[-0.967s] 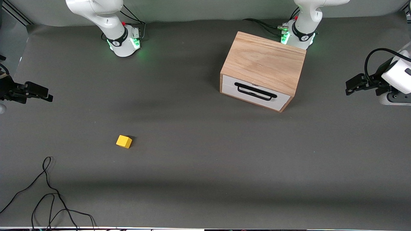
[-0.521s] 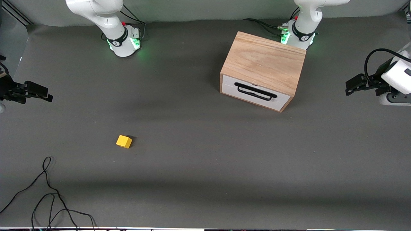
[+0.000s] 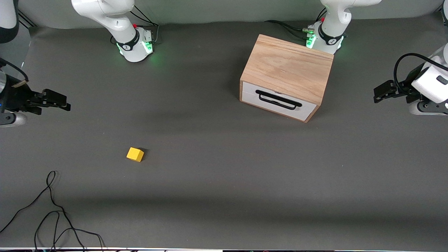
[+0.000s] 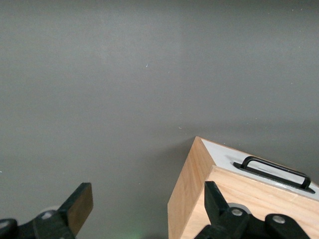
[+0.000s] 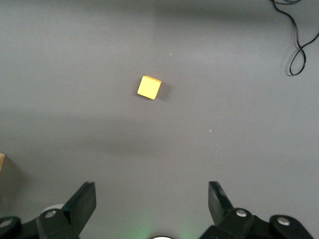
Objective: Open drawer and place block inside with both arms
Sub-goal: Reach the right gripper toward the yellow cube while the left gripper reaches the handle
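Black fingers spread wide and empty: right gripper (image 5: 149, 209) above bare mat at its end; left gripper (image 4: 144, 211) likewise beside the cabinet (image 3: 288, 66). Approach step, drawer (image 3: 278, 101) shut; next, hook its handle (image 4: 274, 172). The front and right wrist views look down on the block (image 5: 149, 87), well apart, nearer the camera

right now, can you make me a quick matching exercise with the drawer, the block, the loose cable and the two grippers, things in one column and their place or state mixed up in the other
Things:
1. drawer
2. block
3. black cable
4. left gripper
5. right gripper

Place or state:
A. open, over the bare mat at the right arm's end
B. yellow, alone on the mat
C. shut, handle untouched
D. coiled on the mat, nearest the front camera
E. open, up beside the cabinet

Pairs: 1-C, 2-B, 3-D, 4-E, 5-A
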Controlling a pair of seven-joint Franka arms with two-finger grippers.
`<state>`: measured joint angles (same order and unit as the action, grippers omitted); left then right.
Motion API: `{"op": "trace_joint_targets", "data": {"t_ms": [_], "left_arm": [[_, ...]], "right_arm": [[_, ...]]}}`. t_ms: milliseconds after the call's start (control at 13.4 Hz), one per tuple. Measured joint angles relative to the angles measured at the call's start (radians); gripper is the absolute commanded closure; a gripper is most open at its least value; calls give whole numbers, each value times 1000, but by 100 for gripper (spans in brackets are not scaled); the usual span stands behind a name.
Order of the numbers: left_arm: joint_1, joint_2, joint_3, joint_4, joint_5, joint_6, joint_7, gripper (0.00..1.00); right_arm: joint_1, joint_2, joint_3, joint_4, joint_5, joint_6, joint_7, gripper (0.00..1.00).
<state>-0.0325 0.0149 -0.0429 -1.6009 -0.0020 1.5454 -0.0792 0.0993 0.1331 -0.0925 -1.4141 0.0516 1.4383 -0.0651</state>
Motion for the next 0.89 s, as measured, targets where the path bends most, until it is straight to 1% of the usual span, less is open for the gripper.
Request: {"op": "trace_joint_targets", "data": {"t_ms": [149, 298, 521, 744, 893], "left_arm": [[-24, 0, -25, 0, -19, 0, -125, 0], [-50, 0, -72, 0, -46, 0, -310, 0], [-60, 8, -198, 0, -62, 0, -604, 0], [-66, 29, -341, 0, -62, 3, -896, 0], [-73, 47, -412, 1, -60, 7, -1034, 0]], "right_arm": [[-2, 15, -4, -7, 0, -5, 0, 0], [-4, 45, -6, -13, 0, -4, 0, 0], [-1, 121, -4, -14, 0, 42, 15, 0], [-1, 215, -3, -15, 0, 132, 18, 0], [0, 270, -3, -29, 15, 210, 20, 0]]}}
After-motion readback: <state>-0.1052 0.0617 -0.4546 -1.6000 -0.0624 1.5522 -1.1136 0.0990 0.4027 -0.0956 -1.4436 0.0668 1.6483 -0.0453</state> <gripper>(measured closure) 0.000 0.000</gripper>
